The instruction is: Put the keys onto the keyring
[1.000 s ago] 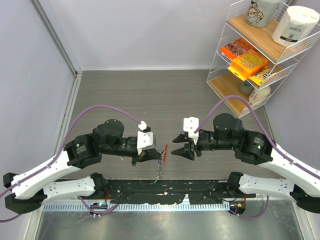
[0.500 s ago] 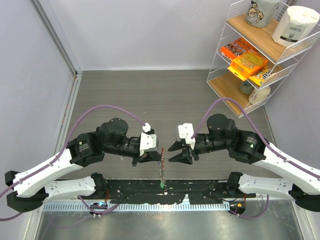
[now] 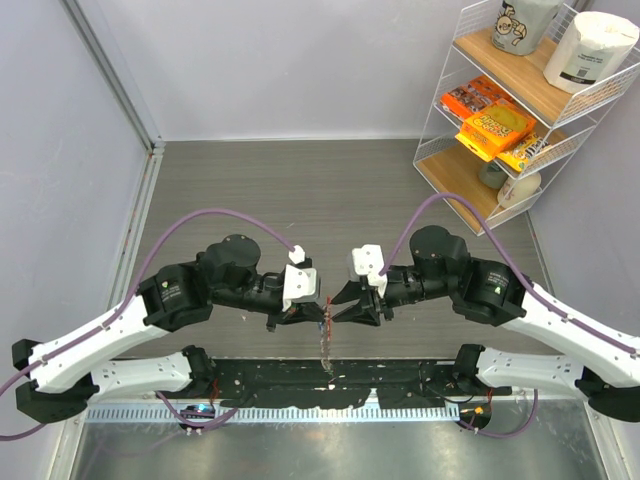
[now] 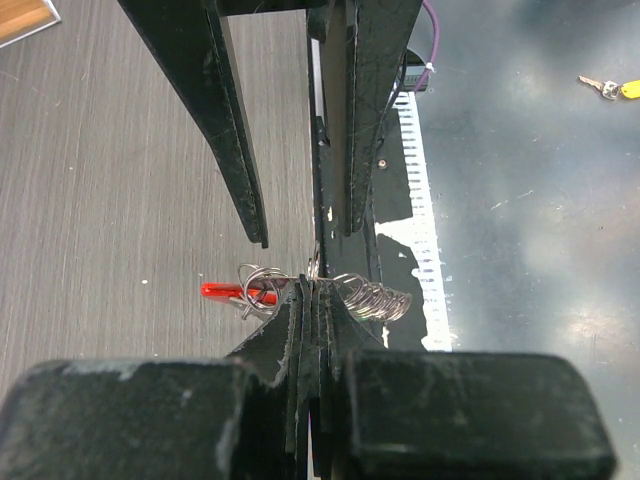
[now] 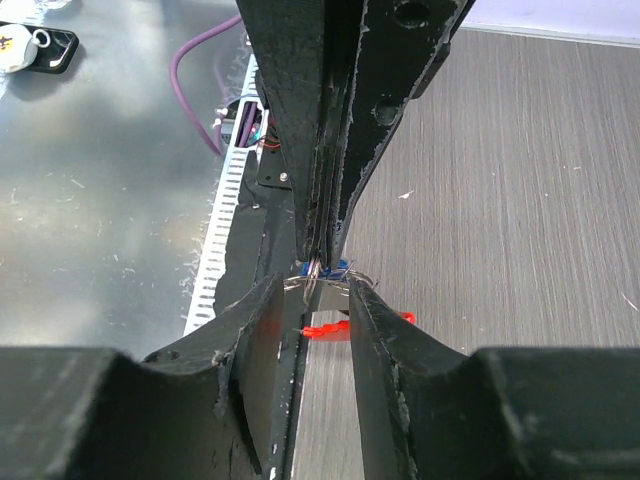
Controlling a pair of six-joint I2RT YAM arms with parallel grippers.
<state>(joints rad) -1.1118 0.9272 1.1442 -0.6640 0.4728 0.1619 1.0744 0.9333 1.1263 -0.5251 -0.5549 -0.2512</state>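
Observation:
My left gripper (image 4: 314, 292) is shut on the keyring (image 4: 300, 288), pinching its thin wire ring at the fingertips. The red clip (image 4: 228, 291) sticks out on one side and the coiled silvery chain (image 4: 378, 298) on the other. In the top view the keyring (image 3: 325, 318) hangs between both grippers, its chain dangling toward the near edge. My right gripper (image 5: 313, 300) faces the left one, its jaws apart and straddling the wire ring; the red clip (image 5: 335, 329) shows between them. A blue key head (image 5: 338, 267) peeks out at the left fingers' tips (image 5: 322, 250). No green key shows clearly.
A wire shelf rack (image 3: 520, 110) with snack boxes and a paper roll stands at the back right. The black base plate (image 3: 330, 385) and a metal tray edge lie below the grippers. A small key with a yellowish head (image 4: 612, 88) lies on the metal surface.
My right gripper has moved left up to the keyring and its jaws have narrowed. My left gripper has shifted slightly right, still shut on the ring; the chain now hangs straight down.

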